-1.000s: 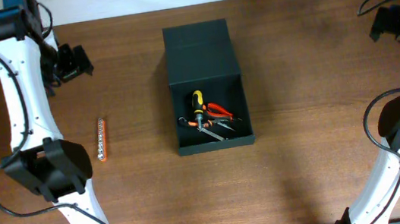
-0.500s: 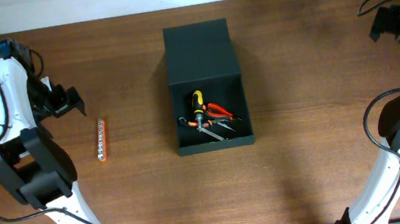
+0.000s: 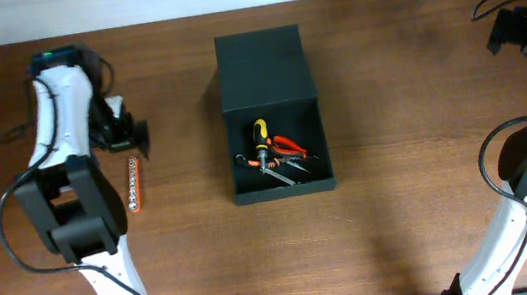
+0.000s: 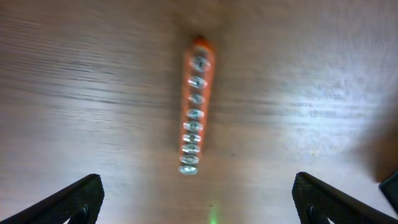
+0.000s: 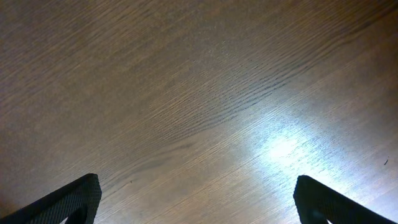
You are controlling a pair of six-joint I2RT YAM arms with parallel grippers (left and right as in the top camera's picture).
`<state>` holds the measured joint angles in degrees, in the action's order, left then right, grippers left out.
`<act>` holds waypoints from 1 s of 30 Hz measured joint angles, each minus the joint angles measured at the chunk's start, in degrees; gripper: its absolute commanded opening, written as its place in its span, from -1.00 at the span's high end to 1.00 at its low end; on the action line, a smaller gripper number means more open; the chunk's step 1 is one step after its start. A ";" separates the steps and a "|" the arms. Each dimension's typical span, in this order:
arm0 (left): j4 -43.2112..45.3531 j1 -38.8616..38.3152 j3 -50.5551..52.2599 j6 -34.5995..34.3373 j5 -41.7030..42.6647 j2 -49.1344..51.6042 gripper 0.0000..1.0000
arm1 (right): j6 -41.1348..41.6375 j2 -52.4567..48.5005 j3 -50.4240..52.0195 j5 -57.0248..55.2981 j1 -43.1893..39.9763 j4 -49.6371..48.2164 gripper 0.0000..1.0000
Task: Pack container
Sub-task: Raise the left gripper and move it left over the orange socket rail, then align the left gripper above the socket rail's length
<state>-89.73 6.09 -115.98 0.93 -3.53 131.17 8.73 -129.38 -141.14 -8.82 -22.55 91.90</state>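
My left hand (image 3: 125,134) hangs open and empty above the table (image 3: 401,201), just behind an orange bit strip (image 4: 196,106) lying flat on the wood. To its right, mid-table, stands the container (image 3: 285,191), its flap lid folded back. Inside lie a screwdriver (image 3: 260,136), red pliers (image 3: 292,146) and smaller tools. My right hand (image 5: 196,202) is open too, empty, at the far right.
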 measured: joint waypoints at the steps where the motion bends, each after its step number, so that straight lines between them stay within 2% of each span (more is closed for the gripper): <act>1: 0.07 -0.70 0.90 0.17 -0.15 0.00 -0.99 | 0.02 0.00 0.00 0.00 0.00 0.02 -0.98; 9: -0.57 -2.01 5.51 0.61 -0.17 0.00 -0.98 | 0.02 0.00 0.00 0.00 0.00 0.02 -0.98; 16: 5.11 -1.57 6.12 0.61 0.22 0.00 -0.98 | 0.00 0.00 0.00 0.00 0.02 0.02 -0.98; 30: 5.86 2.58 6.73 0.61 2.71 -0.35 -0.98 | 0.02 0.00 0.00 0.00 0.00 0.02 -0.98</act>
<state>-83.88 8.67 -109.25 1.54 -0.82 130.82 8.75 -129.38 -141.14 -8.82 -22.55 91.92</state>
